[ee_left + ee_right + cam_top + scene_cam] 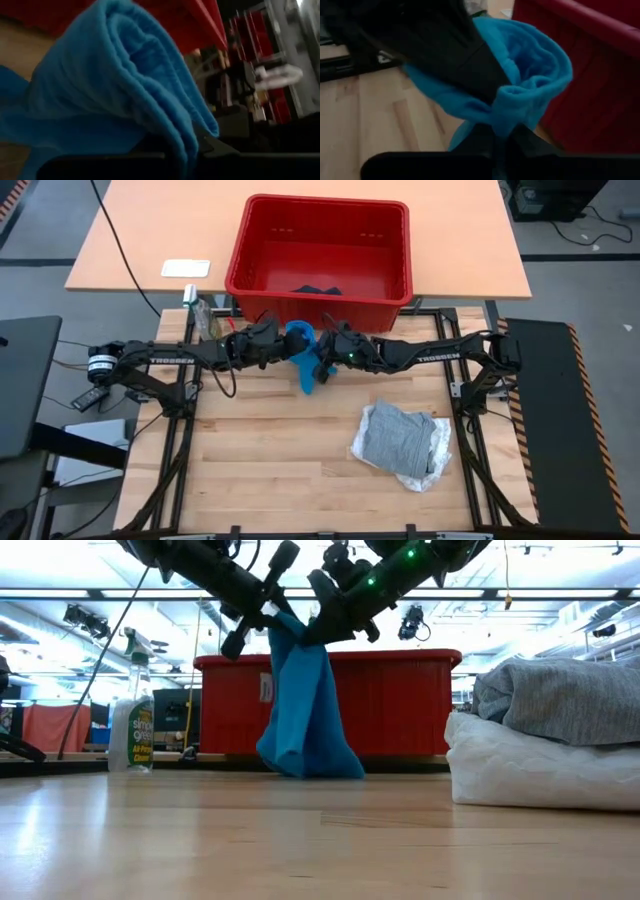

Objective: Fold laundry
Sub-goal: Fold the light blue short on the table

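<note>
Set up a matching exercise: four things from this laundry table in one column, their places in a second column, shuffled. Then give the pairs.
Things:
1. blue garment
2. grey garment
3. dark garment
4. spray bottle

Places:
A. inside the red basket
B. on top of the white garment
C. hanging between the left gripper and right gripper
D. standing at the table's left edge

Pairs: 1-C, 2-B, 3-A, 4-D
</note>
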You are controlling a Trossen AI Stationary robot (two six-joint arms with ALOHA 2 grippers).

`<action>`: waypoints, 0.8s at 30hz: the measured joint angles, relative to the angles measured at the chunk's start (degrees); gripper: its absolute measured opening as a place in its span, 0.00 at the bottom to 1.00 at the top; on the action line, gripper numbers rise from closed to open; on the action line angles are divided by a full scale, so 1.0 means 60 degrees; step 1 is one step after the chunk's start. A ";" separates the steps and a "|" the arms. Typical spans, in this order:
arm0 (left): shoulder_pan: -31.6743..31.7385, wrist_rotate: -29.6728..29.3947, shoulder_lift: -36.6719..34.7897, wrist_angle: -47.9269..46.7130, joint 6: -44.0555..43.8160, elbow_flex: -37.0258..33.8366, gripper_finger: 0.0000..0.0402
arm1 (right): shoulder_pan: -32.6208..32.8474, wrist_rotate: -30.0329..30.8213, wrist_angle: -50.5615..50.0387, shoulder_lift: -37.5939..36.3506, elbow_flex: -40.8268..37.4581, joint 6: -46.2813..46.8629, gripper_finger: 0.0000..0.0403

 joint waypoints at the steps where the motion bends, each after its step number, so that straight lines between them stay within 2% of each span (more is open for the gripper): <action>1: 0.0030 0.0194 -0.0061 0.0040 0.0280 -0.0001 0.05 | 0.0019 -0.0083 -0.0039 -0.0036 0.0000 0.0008 0.05; 7: 0.0032 0.0529 -0.1029 -0.0082 0.2108 -0.0008 0.07 | 0.0112 -0.0715 -0.0745 -0.0778 0.0080 0.0062 0.05; 12: 0.0061 0.0638 -0.1676 -0.0072 0.3023 -0.0001 0.18 | 0.0101 -0.1098 -0.1091 -0.1622 0.0029 -0.0532 0.05; 14: 0.0061 0.1253 -0.1900 0.0003 0.3304 0.0000 0.22 | 0.0028 -0.1412 -0.1313 -0.2032 0.0029 -0.0912 0.05; 19: -0.0016 0.3788 -0.2705 0.0130 0.4857 0.0021 0.30 | -0.0229 -0.2924 -0.1839 -0.2917 0.0015 -0.2152 0.05; 21: -0.0104 0.4192 -0.3004 -0.0031 0.5162 0.0020 0.32 | -0.0324 -0.3426 -0.1867 -0.3265 0.0015 -0.2509 0.05; 24: -0.0193 0.4210 -0.3426 -0.0618 0.5855 0.0017 0.34 | -0.0455 -0.3870 -0.1727 -0.3764 0.0015 -0.2734 0.05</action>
